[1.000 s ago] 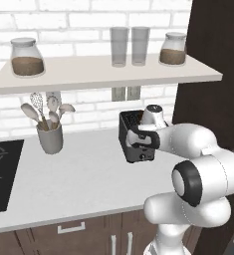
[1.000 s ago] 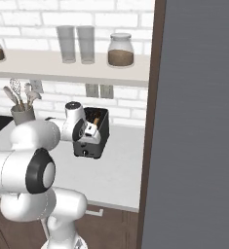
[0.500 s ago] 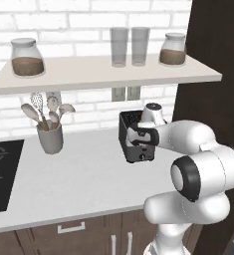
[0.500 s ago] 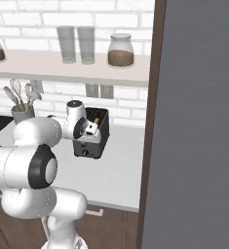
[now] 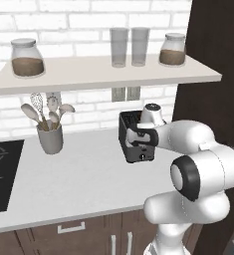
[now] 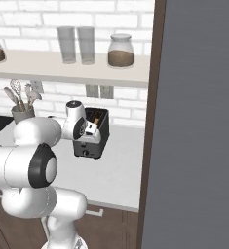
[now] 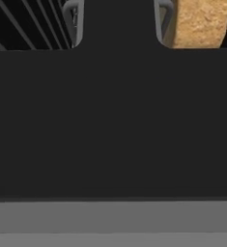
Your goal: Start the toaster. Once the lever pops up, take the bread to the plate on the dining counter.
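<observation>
The dark grey toaster [image 5: 133,144] [image 6: 92,138] stands on the white worktop against the brick wall. My gripper [image 5: 140,139] [image 6: 90,130] hangs over the toaster's near narrow end, pressed close to its front top edge. Its jaws are shut and nothing shows between them. The hand view looks straight down on the toaster's dark top [image 7: 110,120], with the tan bread [image 7: 199,21] sitting in the slot at the upper right and an empty slot at the upper left. The plate and the dining counter are out of view.
A grey utensil pot [image 5: 50,137] stands left of the toaster, and a black cooktop [image 5: 1,174] lies at the far left. A shelf [image 5: 103,74] with jars and glasses hangs above. A tall dark panel [image 6: 199,121] rises close on the toaster's right.
</observation>
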{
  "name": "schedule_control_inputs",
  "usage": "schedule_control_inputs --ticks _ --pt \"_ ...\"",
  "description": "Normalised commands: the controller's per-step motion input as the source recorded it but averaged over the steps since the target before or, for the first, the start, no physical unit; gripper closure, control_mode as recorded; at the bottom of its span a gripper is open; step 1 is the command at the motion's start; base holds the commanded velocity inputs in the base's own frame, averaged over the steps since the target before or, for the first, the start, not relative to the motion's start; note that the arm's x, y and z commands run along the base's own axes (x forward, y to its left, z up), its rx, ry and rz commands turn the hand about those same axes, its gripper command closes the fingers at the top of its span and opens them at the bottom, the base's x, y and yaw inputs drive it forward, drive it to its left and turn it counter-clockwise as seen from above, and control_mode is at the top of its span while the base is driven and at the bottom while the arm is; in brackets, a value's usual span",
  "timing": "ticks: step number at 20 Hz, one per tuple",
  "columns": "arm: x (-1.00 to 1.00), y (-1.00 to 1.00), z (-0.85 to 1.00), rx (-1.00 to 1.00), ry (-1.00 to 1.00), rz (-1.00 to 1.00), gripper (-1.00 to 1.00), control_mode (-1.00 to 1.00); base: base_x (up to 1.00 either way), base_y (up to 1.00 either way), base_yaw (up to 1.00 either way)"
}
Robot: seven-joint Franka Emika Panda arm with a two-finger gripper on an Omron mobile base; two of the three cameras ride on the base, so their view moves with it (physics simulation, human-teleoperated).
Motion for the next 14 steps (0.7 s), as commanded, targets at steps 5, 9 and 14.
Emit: schedule_control_inputs --ticks 5,9,14 --pt "-0.1 0.06 -0.87 0.0 0.02 -0.06 1.0 -1.0 0.0 0.0 0.0" --pt "-0.15 0.04 -0.52 0.0 -0.01 -0.04 1.0 -1.0 0.0 0.0 0.0" --pt "-0.47 -0.13 0.75 0.07 -0.01 0.0 1.0 -1.0 0.0 0.0 0.0"
